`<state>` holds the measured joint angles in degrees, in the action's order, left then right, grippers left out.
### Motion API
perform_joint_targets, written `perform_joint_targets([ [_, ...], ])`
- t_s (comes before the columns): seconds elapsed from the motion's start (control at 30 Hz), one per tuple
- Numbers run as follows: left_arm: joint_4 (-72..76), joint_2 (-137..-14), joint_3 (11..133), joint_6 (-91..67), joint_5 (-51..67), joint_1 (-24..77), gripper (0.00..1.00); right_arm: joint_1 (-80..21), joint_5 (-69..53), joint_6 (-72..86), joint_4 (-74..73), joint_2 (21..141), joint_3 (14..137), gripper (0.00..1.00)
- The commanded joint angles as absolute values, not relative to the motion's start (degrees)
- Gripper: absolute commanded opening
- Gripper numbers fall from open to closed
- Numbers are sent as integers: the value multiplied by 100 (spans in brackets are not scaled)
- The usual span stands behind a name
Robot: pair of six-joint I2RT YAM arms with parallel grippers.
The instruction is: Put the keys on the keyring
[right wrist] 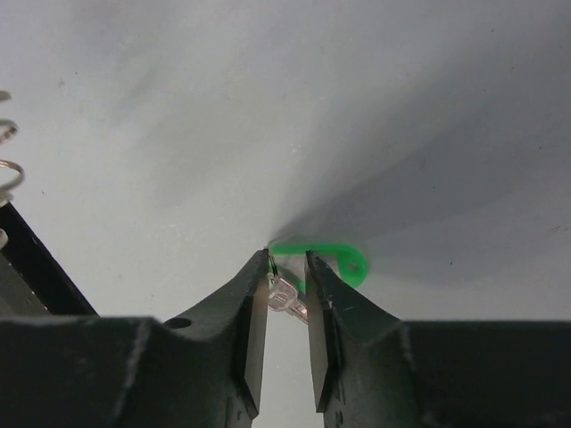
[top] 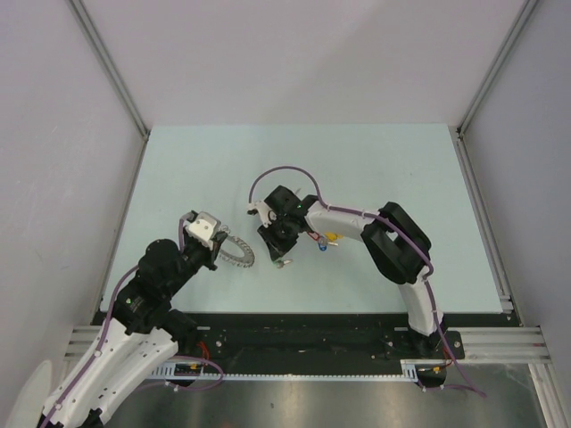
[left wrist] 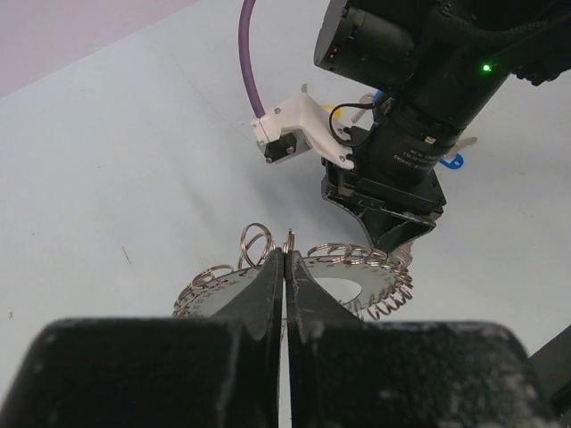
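Nearest the lens in the left wrist view, the left claw (left wrist: pixel 284 259) is clenched, its two dark fingers (left wrist: pixel 260 290) pressed flat together with no gap. They are pinched on the near edge of the keyring (left wrist: pixel 385 283), and one small loop stands upright right at the fingertips. From there the keyring spreads away on both sides of the fingers as a floppy band of linked silver loops, hanging above the pale worktop (top: pixel 375 169). In the top view the left claw sits at the keyring's left edge. The right claw (right wrist: pixel 285 263) is just to the right of the keyring, apart from it and pointing steeply down at the worktop. Its jaws stand a narrow gap apart. A green-tagged key (right wrist: pixel 287 296) lies between them, its pale metal shank crossing the gap and its green oval tag showing beyond the tips, on the worktop. Whether the jaws already pinch that key cannot be told from these views. The other keys (top: pixel 326 241) lie in a small cluster farther right of the keyring, on the far side of the right claw. Yellow, red and blue tags show among them.
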<state>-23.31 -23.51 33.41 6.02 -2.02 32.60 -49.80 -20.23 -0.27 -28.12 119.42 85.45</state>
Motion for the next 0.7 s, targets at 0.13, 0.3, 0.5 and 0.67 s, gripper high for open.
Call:
perform_joint_targets([
  [0.13,-2092,-2320,3349,571,-255,3252,1,-5036,-2110,-228,-3155,12032,8877,1],
  [0.3,-2100,-2303,3349,571,-246,3261,1,-5019,-1952,-255,-2673,11376,8274,0],
  [0.5,-2083,-2268,3349,580,-255,3252,1,-4992,-1512,-246,-320,10293,6533,0],
  [0.67,-2083,-2215,3331,571,-290,3252,1,-5010,-1205,-185,1455,9582,5206,0],
])
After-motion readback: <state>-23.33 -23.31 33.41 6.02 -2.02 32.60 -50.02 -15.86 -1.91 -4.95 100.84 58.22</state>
